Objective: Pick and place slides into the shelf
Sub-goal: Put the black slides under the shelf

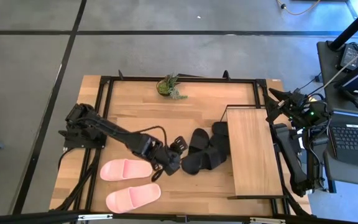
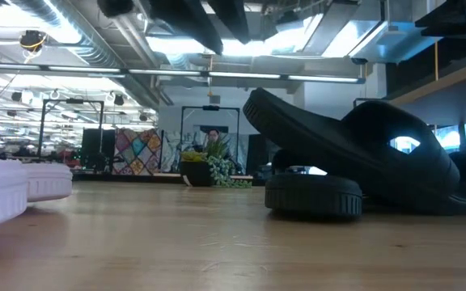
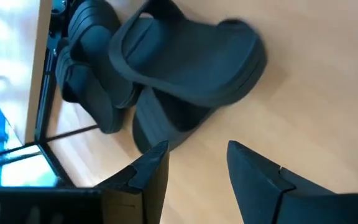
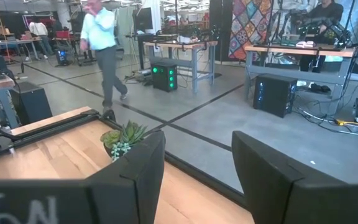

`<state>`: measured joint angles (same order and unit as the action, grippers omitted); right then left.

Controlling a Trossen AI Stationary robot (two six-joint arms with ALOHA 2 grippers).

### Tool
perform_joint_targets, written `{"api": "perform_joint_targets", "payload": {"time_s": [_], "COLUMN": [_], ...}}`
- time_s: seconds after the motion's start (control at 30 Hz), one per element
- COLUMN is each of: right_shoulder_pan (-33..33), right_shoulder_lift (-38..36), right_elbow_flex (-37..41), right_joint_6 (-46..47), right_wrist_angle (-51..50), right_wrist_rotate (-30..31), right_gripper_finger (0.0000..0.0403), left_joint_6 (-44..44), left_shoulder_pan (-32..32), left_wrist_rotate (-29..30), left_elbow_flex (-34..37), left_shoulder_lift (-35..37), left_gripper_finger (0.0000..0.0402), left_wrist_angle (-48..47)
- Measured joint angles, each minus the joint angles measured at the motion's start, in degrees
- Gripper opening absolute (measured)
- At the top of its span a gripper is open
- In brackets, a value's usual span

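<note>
In the high view's centre, the left pincer (image 1: 178, 149) hangs open and empty just left of a heap of four matte black wide-strap slides (image 1: 205, 151), which lies against the left edge of the low shelf with a light wooden top board (image 1: 251, 151). Two light pink slides (image 1: 125, 169) lie lower left on the wooden worktop (image 1: 135, 118). The right pincer (image 1: 277, 98), open, waits at the shelf's upper right corner
</note>
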<state>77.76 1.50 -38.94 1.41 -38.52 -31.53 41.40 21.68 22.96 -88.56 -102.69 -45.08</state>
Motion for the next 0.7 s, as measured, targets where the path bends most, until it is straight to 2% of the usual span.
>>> {"api": "perform_joint_targets", "payload": {"time_s": [0.1, 0.23, 0.3, 0.47, 0.63, 0.7], "right_shoulder_pan": [0.00, 0.00, 0.00, 0.00, 0.02, 0.00], "right_shoulder_lift": [0.00, 0.00, 0.00, 0.00, 0.00, 0.00], "right_elbow_flex": [0.00, 0.00, 0.00, 0.00, 0.00, 0.00], "right_joint_6": [0.02, 0.07, 0.17, 0.46, 1.03, 1.06], "right_wrist_angle": [-0.03, -0.07, -0.09, -0.09, -0.09, -0.02], "right_wrist_rotate": [0.00, 0.00, 0.00, -0.01, 0.04, 0.00], "right_gripper_finger": [0.0188, 0.0188, 0.0188, 0.0188, 0.0188, 0.0188], "left_joint_6": [-12.72, -27.55, -34.24, -51.51, -64.79, -69.33], "left_shoulder_pan": [0.85, 1.50, 2.26, 4.50, 7.92, 9.10], "left_wrist_rotate": [-1.27, -8.12, -9.07, -13.26, -21.46, -21.73], "left_elbow_flex": [0.00, 0.01, 0.00, 4.87, 14.50, 19.02], "left_shoulder_lift": [0.00, 0.00, 0.00, 0.60, 3.43, 4.79], "left_gripper_finger": [0.0154, 0.0154, 0.0154, 0.0154, 0.0154, 0.0154], "left_wrist_angle": [1.91, 5.25, 5.34, 4.92, 18.81, 25.07]}}
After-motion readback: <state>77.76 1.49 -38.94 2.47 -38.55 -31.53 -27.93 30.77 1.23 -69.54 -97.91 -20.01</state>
